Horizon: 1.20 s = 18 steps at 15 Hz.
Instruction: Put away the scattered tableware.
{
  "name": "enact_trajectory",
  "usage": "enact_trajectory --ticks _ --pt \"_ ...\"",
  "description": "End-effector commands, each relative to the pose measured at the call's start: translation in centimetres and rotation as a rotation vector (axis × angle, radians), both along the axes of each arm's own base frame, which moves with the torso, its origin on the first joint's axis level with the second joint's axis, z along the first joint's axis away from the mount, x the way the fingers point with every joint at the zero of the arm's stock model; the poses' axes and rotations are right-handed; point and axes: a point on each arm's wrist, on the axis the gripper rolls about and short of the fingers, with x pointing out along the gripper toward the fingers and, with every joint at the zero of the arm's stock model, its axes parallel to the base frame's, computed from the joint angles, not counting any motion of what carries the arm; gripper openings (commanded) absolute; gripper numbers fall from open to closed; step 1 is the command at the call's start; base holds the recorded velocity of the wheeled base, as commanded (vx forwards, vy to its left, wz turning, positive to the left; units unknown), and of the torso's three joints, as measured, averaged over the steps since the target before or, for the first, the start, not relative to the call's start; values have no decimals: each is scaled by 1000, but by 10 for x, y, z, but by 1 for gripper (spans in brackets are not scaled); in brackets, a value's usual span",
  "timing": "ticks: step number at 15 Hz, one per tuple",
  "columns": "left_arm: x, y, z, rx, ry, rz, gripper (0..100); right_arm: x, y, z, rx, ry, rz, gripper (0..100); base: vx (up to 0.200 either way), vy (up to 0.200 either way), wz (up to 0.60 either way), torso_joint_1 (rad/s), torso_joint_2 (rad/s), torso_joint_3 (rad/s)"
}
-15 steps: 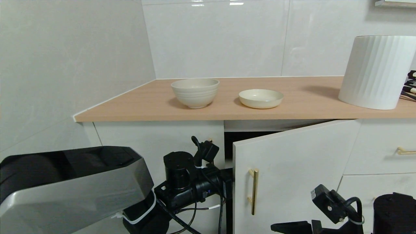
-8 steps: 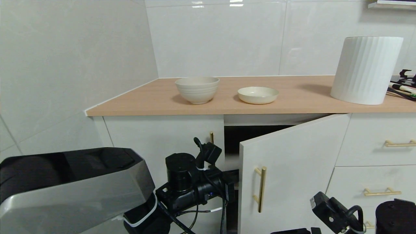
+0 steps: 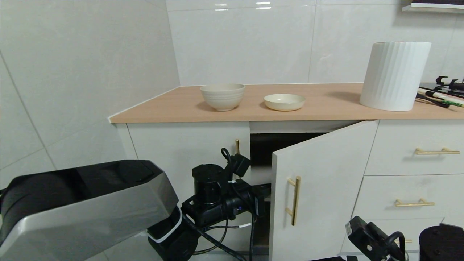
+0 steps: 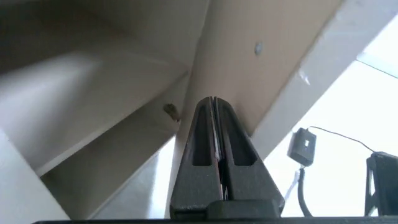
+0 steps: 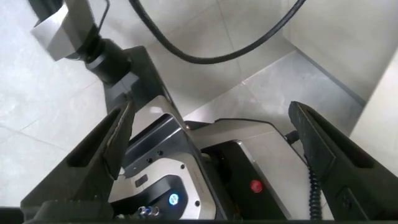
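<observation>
A cream ribbed bowl (image 3: 222,96) and a shallow cream plate (image 3: 284,102) stand side by side on the wooden counter (image 3: 326,107). Below them the white cabinet door (image 3: 322,181) with a gold handle (image 3: 293,201) hangs partly open. My left gripper (image 3: 264,187) sits low at the door's free edge, in the dark gap. In the left wrist view my left gripper (image 4: 213,102) is shut with nothing in it, its tip against a beige cabinet panel (image 4: 273,68). My right gripper (image 5: 217,149) hangs low and open, its fingers (image 5: 115,146) wide apart over the tiled floor.
A tall white ribbed container (image 3: 395,76) stands on the counter to the right, with utensils (image 3: 440,96) beyond it. Drawers with gold handles (image 3: 436,151) fill the right side. A tiled wall (image 3: 72,72) closes off the left.
The whole head view has pulled back and shifted, so more drawers show at the right. The cabinet door stands somewhat wider, with my left gripper still at its edge.
</observation>
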Motion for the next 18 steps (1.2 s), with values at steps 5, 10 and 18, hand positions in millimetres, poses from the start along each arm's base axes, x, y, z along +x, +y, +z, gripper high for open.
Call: enact_trajectory --ticks 5,10,18 --pt "11 -12 5 -15 -16 -9 0 0 0 -1 -2 2 1 100 -80 0 0 3 1 1" --pt "21 -18 7 -12 -12 -6 0 1 2 -4 -14 13 4 100 -80 0 0 4 2 -1" --pt "11 -43 28 9 12 -66 0 -5 1 3 12 -13 23 100 0 0 0 0 0 0"
